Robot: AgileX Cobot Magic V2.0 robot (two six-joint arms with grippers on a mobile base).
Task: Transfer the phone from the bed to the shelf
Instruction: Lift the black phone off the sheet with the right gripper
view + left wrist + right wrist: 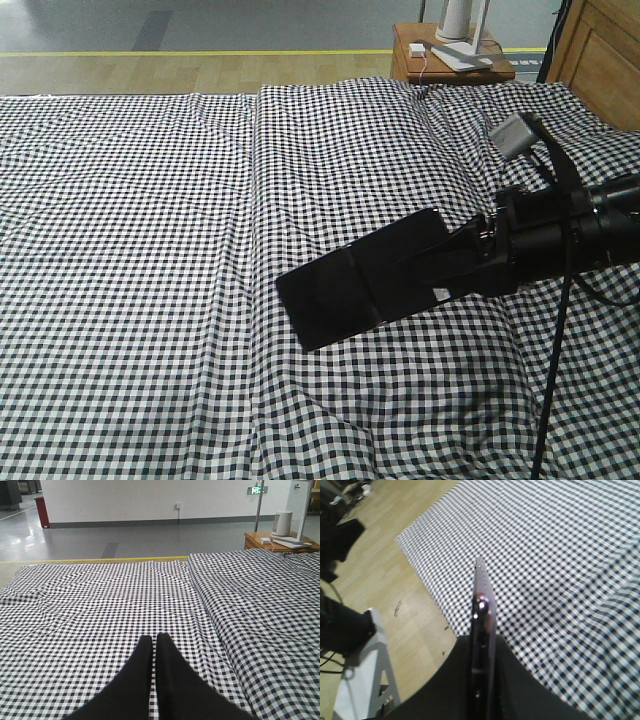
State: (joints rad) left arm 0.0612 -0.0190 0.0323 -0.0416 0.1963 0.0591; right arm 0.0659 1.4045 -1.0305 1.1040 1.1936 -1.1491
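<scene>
The phone [322, 300] is a slim black slab sticking out leftward from my right gripper [368, 285], which is shut on it. It hangs over the middle of the bed [150, 250], a wide surface under a black-and-white check sheet. In the right wrist view the phone [482, 597] shows edge-on, pinched between the two dark fingers of the right gripper [481, 639]. My left gripper [152, 639] hovers over the bed [100, 595] with its fingers pressed almost together and nothing between them. The shelf is out of view.
An orange-brown side table [450, 55] with white items stands behind the bed; it also shows as the side table [275, 539]. A wooden panel [600, 55] fills the back right corner. Wood floor [395, 585] and a white stand [365, 680] lie past the bed's edge.
</scene>
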